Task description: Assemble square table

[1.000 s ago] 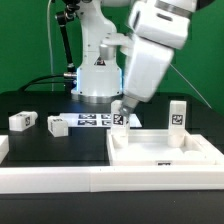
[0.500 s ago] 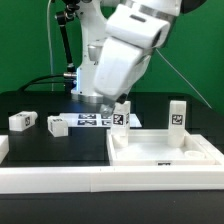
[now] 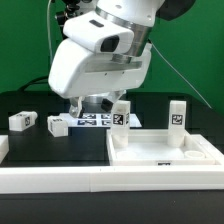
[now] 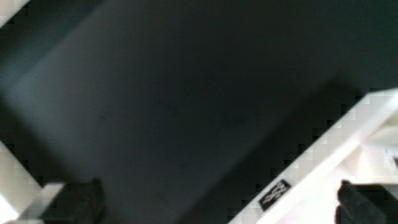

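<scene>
Judging by how the parts lie, you are about halfway through the square table. The tray-like top [image 3: 165, 152] sits rim-up on the black worktop [image 3: 40, 145] at the exterior view's right. Two legs stand upright at its far corners, the centre leg [image 3: 120, 112] and the right-hand leg [image 3: 178, 113]. Both look seated, though you cannot confirm from here that they are fully home. Two are left to fit: the outer loose leg [image 3: 22, 120] and the inner loose leg [image 3: 57, 124] lie on the worktop at the exterior view's left. They are apart from each other and well apart from the top, with the marker board [image 3: 95, 122] lying between them and the centre leg. The arm [image 3: 100, 55] leans forward over the middle of the worktop, and its bulky wrist housing fills the upper centre of the exterior view, with the tool's fingers showing just below it. In the wrist view you can see the end effector [image 4: 222, 205] spread wide and carrying nothing. Its dark fingers [image 4: 75, 200] show at the frame's edge with black worktop and a marked white edge between them. The white edge [image 4: 356, 130] runs slantwise; you cannot tell whether it is the top's rim or a rail.
</scene>
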Tool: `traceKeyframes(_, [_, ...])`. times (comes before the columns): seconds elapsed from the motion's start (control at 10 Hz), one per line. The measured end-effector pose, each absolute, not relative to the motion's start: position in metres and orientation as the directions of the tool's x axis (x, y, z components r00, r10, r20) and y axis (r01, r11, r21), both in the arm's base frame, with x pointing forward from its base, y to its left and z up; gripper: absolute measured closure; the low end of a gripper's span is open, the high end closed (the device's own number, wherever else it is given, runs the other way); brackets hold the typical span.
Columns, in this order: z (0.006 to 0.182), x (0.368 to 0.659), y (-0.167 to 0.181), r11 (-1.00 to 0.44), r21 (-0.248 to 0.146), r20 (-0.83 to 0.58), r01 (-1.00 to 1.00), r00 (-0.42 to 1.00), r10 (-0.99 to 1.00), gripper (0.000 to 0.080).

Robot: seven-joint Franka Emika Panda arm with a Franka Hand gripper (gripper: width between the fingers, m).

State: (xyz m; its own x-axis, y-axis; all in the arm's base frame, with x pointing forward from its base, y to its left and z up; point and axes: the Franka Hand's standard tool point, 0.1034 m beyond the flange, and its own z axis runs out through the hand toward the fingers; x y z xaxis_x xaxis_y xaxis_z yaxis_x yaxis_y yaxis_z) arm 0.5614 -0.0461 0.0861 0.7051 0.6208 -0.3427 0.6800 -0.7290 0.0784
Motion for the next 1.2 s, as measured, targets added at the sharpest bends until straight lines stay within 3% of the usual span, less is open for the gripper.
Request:
traceKeyframes(0.2, [0.085, 0.560, -0.047, -0.794, 0.113, -0.333, 0.597, 0.776, 0.536, 0.0151])
traceKeyframes(0.7, [0.098, 0.527, -0.119, -0.833, 0.038, -0.342, 0.553, 0.790, 0.509, 0.0151])
traceKeyframes(1.2, [0.094, 0.521, -0.123, -0.840, 0.037, -0.348, 0.542, 0.795, 0.497, 0.0151])
